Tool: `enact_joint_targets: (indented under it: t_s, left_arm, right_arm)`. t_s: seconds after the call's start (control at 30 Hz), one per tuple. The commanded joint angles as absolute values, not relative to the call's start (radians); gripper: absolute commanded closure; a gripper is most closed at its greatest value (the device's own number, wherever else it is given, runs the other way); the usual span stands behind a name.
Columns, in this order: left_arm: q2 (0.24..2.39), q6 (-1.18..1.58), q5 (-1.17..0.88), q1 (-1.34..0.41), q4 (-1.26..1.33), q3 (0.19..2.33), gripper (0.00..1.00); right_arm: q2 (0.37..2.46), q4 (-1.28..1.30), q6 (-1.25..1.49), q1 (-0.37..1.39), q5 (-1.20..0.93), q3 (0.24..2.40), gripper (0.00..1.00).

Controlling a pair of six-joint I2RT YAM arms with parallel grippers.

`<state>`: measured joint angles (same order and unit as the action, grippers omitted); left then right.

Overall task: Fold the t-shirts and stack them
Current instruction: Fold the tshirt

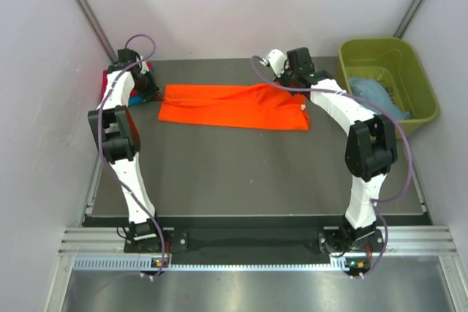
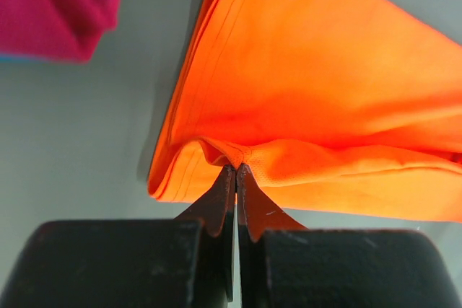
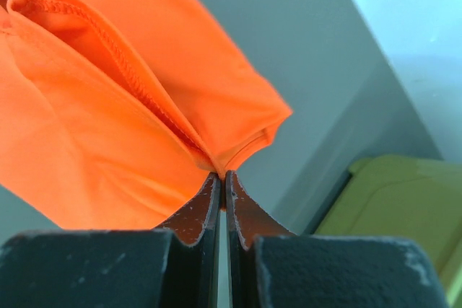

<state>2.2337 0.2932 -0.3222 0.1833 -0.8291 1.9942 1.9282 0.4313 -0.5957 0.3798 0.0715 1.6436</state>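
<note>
The bright orange t-shirt (image 1: 232, 106) lies as a long folded band across the back of the table. My left gripper (image 1: 151, 93) is shut on its left end; the wrist view shows the cloth (image 2: 310, 99) pinched between the fingertips of that gripper (image 2: 236, 167). At the right end, my right gripper (image 1: 281, 78) is shut on a hemmed edge of the shirt (image 3: 94, 128), bunched at that gripper's tips (image 3: 222, 173). A crimson-pink t-shirt (image 1: 110, 82) lies at the far left, mostly behind the left arm, and shows in the left wrist view (image 2: 58, 5). A light blue t-shirt (image 1: 376, 93) lies in the tub.
The olive-green plastic tub (image 1: 420, 71) stands at the back right corner, and its rim (image 3: 390, 200) shows close beside the right gripper. White walls close in the table at the back and both sides. The dark tabletop (image 1: 241, 173) stretches towards the arm bases.
</note>
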Motion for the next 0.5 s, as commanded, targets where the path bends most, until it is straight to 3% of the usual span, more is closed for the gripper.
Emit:
enact_joint_targets:
  t_s: [0.0,0.33,0.43,0.47]
  left_arm:
    - [2.241,0.287,-0.304,0.166,-0.776,2.059,1.00]
    - [2.279,0.284,-0.247,0.149,-0.756,2.069,1.00]
    - [2.276,0.287,-0.200,0.144,-0.761,2.075,1.00]
    - [2.266,0.287,-0.180,0.144,-0.765,2.079,0.87]
  right_arm:
    - [1.971,0.373,-0.607,0.365,0.095,1.742,1.00]
    - [2.121,0.359,-0.609,0.365,0.110,1.861,1.00]
    - [2.155,0.344,-0.595,0.365,0.165,1.888,0.94]
    - [2.157,0.333,-0.589,0.364,0.181,1.896,0.84]
